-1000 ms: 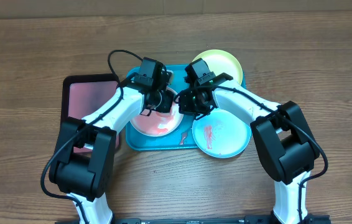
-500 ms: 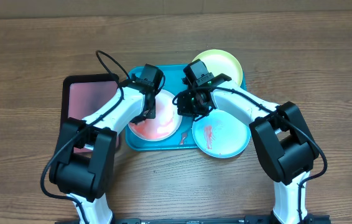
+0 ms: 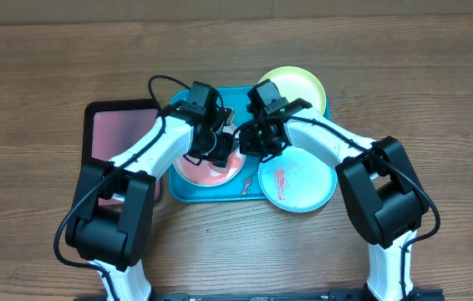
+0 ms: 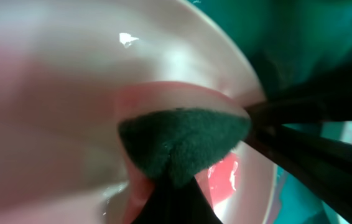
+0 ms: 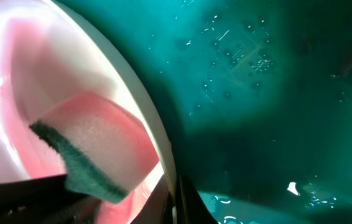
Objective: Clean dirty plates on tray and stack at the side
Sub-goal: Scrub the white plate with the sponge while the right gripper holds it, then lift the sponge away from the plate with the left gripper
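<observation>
The white plate (image 3: 205, 170), smeared red, lies on the turquoise tray (image 3: 185, 192). My left gripper (image 3: 217, 144) is shut on a pink sponge with a dark green scrub side (image 4: 182, 140) and presses it on the white plate (image 4: 70, 93). My right gripper (image 3: 251, 140) is shut on the white plate's right rim (image 5: 154, 140), one finger on each side. The sponge also shows in the right wrist view (image 5: 95, 146). The mint-blue plate (image 3: 299, 180) with red smears sits at the tray's right front. The yellow-green plate (image 3: 302, 86) lies at the back right.
A black-rimmed tray with a pinkish inside (image 3: 119, 134) lies left of the turquoise tray. The wooden table (image 3: 36, 75) surrounds everything. Both arms cross over the turquoise tray's middle.
My left gripper with the sponge swung left across the white plate, then back right toward the rim held by the right gripper. The right arm stayed put.
</observation>
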{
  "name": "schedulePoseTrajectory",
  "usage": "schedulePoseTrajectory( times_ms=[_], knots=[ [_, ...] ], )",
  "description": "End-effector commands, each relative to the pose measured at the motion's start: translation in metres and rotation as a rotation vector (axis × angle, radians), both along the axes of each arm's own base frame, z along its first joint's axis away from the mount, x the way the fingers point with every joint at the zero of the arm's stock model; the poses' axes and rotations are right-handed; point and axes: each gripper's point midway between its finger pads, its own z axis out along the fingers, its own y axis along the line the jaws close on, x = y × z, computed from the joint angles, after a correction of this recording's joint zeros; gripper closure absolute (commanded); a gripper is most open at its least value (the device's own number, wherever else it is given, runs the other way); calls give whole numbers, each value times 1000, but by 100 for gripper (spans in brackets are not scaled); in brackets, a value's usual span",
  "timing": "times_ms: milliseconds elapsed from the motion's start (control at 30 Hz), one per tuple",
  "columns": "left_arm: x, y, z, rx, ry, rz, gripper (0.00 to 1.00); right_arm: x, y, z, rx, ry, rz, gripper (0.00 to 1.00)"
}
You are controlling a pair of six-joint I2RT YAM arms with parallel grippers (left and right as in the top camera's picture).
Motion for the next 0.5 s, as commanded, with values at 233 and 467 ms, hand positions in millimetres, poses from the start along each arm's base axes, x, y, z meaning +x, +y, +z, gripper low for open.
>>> schedulePoseTrajectory(
  times_ms=[233, 467],
  knots=[
    [68, 53, 82, 218, -134, 274, 96, -2, 0, -1, 6, 9, -1, 92],
    [95, 72, 122, 171, -193, 403, 96, -5, 5, -2, -10, -1, 14, 83]
  ],
)
